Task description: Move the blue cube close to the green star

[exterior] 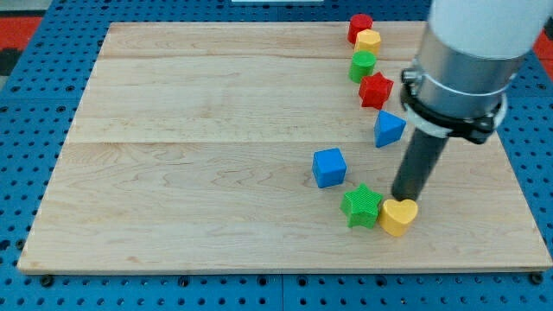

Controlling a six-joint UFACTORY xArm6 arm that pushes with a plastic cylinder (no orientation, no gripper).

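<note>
The blue cube (329, 167) sits near mid-board, just up and to the view's left of the green star (361, 206), close but w/ a small gap showing. There's no hand here to be wide or narrow; the arm just ends in a dark rod, and its tip (403, 199) is down at the yellow heart (397, 216), right at its top edge, poss. touching.

That's the trouble spot. The heart looks to be touching the star's right side, so any push toward the view's left prob. shoves the heart into the star and carries the star off, maybe into the cube too.

The tip is also on the wrong side of the cube. To get behind it, it has to swing round past the blue triangle (389, 129), which it could clip. A push off-centre prob. spins the cube past the star.
</note>
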